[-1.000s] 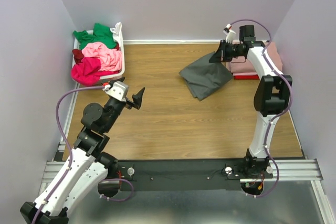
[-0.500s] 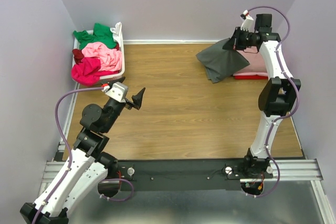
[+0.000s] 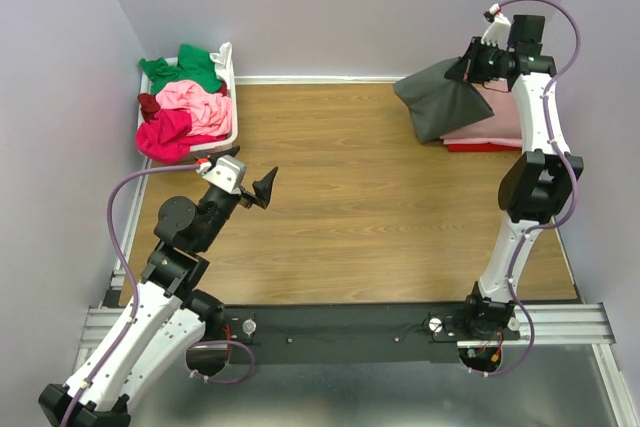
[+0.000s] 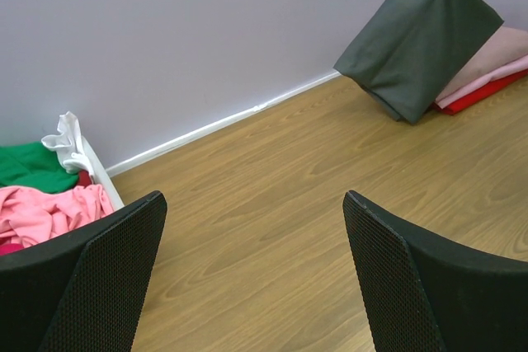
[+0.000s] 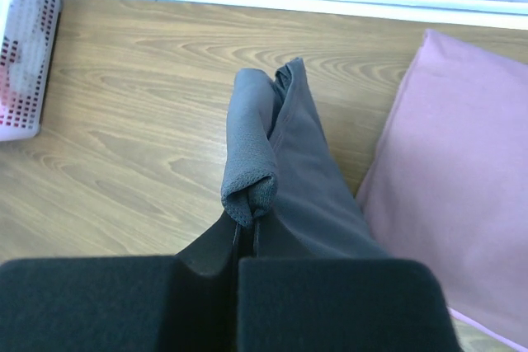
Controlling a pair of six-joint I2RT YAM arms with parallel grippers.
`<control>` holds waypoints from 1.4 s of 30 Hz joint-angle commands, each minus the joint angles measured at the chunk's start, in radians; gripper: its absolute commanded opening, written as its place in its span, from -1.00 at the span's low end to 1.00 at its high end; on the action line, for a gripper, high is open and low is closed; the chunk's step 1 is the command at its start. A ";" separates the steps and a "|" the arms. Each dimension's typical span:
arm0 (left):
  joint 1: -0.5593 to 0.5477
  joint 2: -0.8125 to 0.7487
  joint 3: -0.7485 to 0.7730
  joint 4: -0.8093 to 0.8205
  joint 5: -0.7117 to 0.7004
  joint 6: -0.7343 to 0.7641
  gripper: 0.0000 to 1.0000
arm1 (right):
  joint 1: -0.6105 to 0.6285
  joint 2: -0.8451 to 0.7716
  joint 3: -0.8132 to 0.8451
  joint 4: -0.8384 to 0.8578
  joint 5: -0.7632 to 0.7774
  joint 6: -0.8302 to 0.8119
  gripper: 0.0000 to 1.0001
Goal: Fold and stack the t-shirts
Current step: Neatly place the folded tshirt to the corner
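My right gripper (image 3: 468,69) is shut on the folded dark grey t-shirt (image 3: 441,99) and holds it in the air at the back right; the cloth hangs down over the left edge of a stack of folded shirts, dusty rose (image 3: 495,119) over red (image 3: 484,146). In the right wrist view the grey cloth (image 5: 280,162) is pinched between my jaws, with the pink folded shirt (image 5: 458,171) to its right. The left wrist view shows the grey shirt (image 4: 417,39) hanging far off. My left gripper (image 3: 264,187) is open and empty above the wooden table at the left.
A white plastic basket (image 3: 229,72) at the back left holds unfolded green (image 3: 190,67), light pink (image 3: 195,99), magenta (image 3: 165,134) and maroon (image 3: 148,104) shirts. Purple walls close the table at the back and sides.
My right gripper has lifted the dark grey shirt off the table and carried it right and back, up to the stack. The left arm has not moved.
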 commanded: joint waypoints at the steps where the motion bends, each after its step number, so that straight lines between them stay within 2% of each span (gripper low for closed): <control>1: 0.005 0.000 -0.014 0.017 0.024 0.009 0.90 | -0.021 -0.058 0.037 -0.003 0.033 0.014 -0.99; 22: 0.003 -0.003 -0.016 0.020 0.033 0.009 0.90 | -0.096 -0.111 0.068 -0.003 0.097 0.011 -0.99; 42: 0.003 0.010 -0.017 0.020 0.036 0.011 0.90 | -0.107 0.057 0.157 0.003 0.250 -0.055 -0.99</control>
